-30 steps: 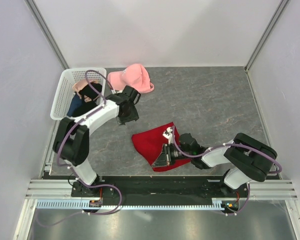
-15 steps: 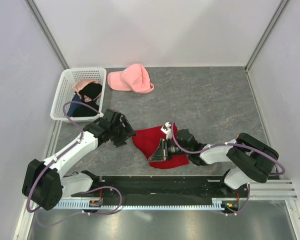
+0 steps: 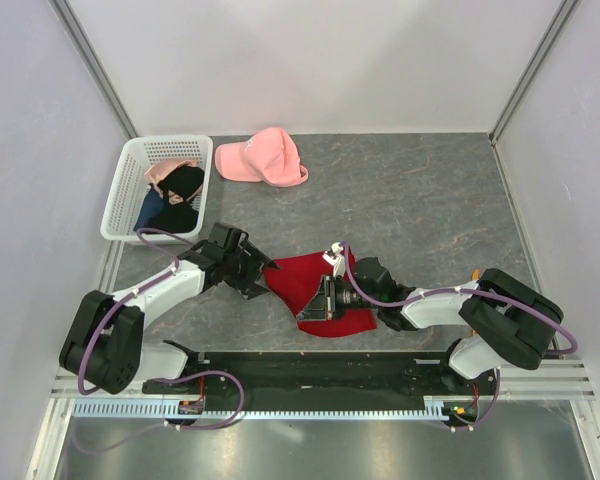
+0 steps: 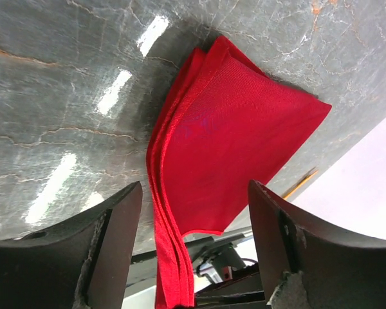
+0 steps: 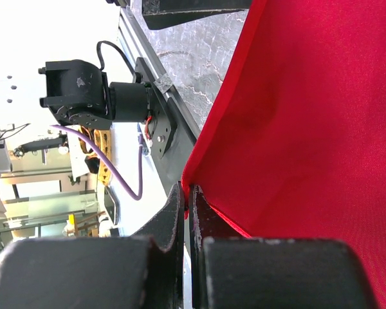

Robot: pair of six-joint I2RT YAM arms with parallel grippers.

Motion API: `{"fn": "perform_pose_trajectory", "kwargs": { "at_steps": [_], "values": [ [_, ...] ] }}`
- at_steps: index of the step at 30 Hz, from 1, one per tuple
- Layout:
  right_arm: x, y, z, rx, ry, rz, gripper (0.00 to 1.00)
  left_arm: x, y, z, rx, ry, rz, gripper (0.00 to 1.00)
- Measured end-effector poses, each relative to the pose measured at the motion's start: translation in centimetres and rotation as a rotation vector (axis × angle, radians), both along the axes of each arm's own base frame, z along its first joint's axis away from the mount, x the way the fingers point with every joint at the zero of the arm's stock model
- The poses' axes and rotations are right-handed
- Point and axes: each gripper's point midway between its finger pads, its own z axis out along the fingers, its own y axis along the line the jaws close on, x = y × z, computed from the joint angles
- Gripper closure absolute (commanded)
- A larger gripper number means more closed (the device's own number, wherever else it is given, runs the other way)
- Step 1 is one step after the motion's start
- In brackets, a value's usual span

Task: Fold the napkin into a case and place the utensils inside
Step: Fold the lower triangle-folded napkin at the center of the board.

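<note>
Grey veined stone makes up the counter [image 3: 420, 200], shut in by pale walls on the left, far and right sides, with a metal rail along its near edge. At the far-left corner stands a white basket [image 3: 123, 195] holding black, blue and peach garments. Just right of it, by the far edge, lies a pink cap [image 3: 263, 158]. Toward the near edge, left of centre, the left hand [image 3: 264, 283] sits low with its fingers apart, right at the left side of the red napkin [image 3: 305, 275]. The napkin lies folded near the middle of the near edge. On its near side the right hand [image 3: 310, 310] is clamped on the cloth.

The left wrist view shows what the top view cannot: the napkin [image 4: 231, 135] is several layers thick, its stacked edges running between the spread fingers [image 4: 116, 244] and touching neither. An orange utensil [image 4: 300, 182], thin as a stick, lies well to the right of the cloth, by the right forearm.

The right wrist view shows the grip close up: the right hand [image 5: 185, 190] has its fingers pressed together on the napkin's [image 5: 309, 129] edge near a corner, lifting it off the stone. Behind are a black arm base [image 5: 77, 90] and a purple cable [image 5: 125, 161].
</note>
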Motion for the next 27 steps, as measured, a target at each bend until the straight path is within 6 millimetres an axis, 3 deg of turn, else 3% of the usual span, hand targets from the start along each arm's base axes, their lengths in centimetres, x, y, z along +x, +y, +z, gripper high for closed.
{"fn": "perform_pose_trajectory", "kwargs": {
  "at_steps": [21, 24, 27],
  "values": [
    [0.2, 0.0, 0.2, -0.006, -0.008, -0.006, 1.0, -0.2, 0.3, -1.3, 0.006, 0.046, 0.055, 0.39],
    [0.3, 0.1, 0.5, 0.0, -0.014, -0.006, 1.0, 0.1, 0.2, -2.1, 0.004, 0.058, 0.056, 0.51],
    [0.3, 0.2, 0.6, 0.003, -0.02, -0.002, 1.0, 0.4, -0.1, -2.7, -0.002, 0.068, 0.057, 0.81]
  ]
}}
